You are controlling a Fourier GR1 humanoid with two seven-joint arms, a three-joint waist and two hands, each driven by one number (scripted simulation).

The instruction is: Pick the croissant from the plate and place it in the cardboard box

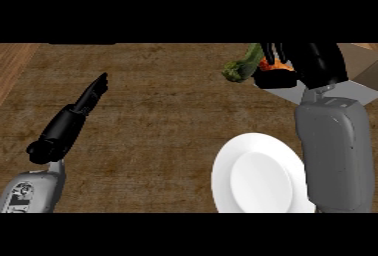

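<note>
Right hand (306, 62) curled around croissant (277, 66) over box (347, 82), beyond bare plate (255, 175). Left hand (77, 117) open, resting. Risk: letting go near the box edge drops it outside, beside the broccoli (242, 65).

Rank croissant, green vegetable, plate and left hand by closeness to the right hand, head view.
1. croissant: inside the right hand's curled fingers, over the cardboard box.
2. green vegetable: just left of it.
3. plate: below, near edge.
4. left hand: far left, open.
</note>
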